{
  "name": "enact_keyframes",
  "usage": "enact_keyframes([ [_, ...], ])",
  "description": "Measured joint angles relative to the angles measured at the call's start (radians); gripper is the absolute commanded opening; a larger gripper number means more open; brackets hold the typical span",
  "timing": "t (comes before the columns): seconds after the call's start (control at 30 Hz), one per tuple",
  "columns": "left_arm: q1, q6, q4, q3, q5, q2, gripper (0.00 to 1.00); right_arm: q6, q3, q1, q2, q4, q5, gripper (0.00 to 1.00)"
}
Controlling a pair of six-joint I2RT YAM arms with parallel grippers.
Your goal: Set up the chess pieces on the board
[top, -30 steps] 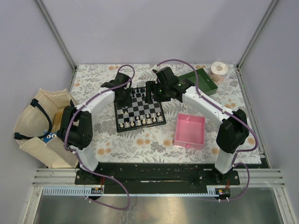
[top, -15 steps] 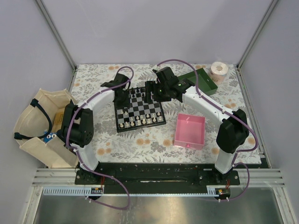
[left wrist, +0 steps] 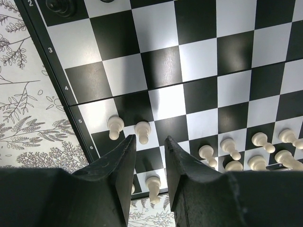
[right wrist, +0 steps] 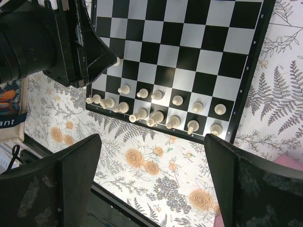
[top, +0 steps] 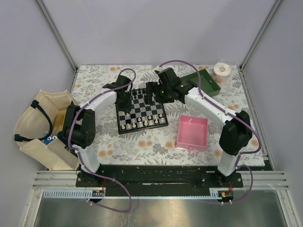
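Observation:
The board [top: 141, 109] lies at the table's middle, with cream-white chess pieces [top: 143, 122] in two rows along its near edge. My left gripper [top: 124, 98] hovers over the board's far-left part; in the left wrist view its fingers [left wrist: 124, 156] stand a little apart with nothing between them, just above cream pawns [left wrist: 142, 131] by the board's edge. One black piece [left wrist: 59, 5] shows at the top left. My right gripper [top: 152, 94] hangs over the far side, wide open and empty [right wrist: 151, 158], looking down on the cream rows [right wrist: 156, 116] and the left gripper [right wrist: 71, 42].
A pink tray [top: 192, 133] lies right of the board, near the right arm. A green tray [top: 204, 81] and a roll of tape [top: 221, 71] sit at the back right. A cloth tote bag [top: 40, 127] stands off the table's left edge.
The left arm has shifted very slightly over the board's far-left part. The right arm and the pieces have not visibly moved.

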Motion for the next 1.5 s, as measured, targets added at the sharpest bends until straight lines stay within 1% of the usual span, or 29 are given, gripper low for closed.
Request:
enact_keyframes([
  [0.5, 0.0, 0.0, 0.0, -0.003, 0.0, 0.044, 0.33, 0.0, 0.0, 0.0, 0.0, 0.0, -0.001, 0.99],
  [0.67, 0.0, 0.0, -0.001, -0.003, 0.0, 0.051, 0.3, 0.0, 0.0, 0.0, 0.002, 0.0, -0.009, 0.99],
  [0.73, 0.0, 0.0, -0.001, -0.003, 0.0, 0.051, 0.25, 0.0, 0.0, 0.0, 0.002, 0.0, -0.017, 1.0],
  [0.83, 0.0, 0.001, -0.001, -0.003, 0.0, 0.051, 0.23, 0.0, 0.0, 0.0, 0.003, 0.0, -0.019, 1.0],
  [1.1, 0.0, 0.001, -0.001, -0.003, 0.0, 0.051, 0.21, 0.0, 0.0, 0.0, 0.004, 0.0, -0.019, 0.99],
  [1.23, 0.0, 0.001, -0.001, -0.003, -0.001, 0.051, 0.15, 0.0, 0.0, 0.0, 0.004, 0.0, -0.019, 0.99],
  [1.3, 0.0, 0.002, -0.001, -0.003, -0.002, 0.051, 0.14, 0.0, 0.0, 0.0, 0.004, 0.0, -0.019, 1.0],
  [1.37, 0.0, 0.002, -0.001, -0.003, -0.003, 0.051, 0.1, 0.0, 0.0, 0.0, 0.004, 0.0, -0.019, 1.0],
  [1.5, 0.0, 0.003, 0.0, -0.003, -0.003, 0.051, 0.07, 0.0, 0.0, 0.0, 0.004, 0.0, -0.019, 1.0],
])
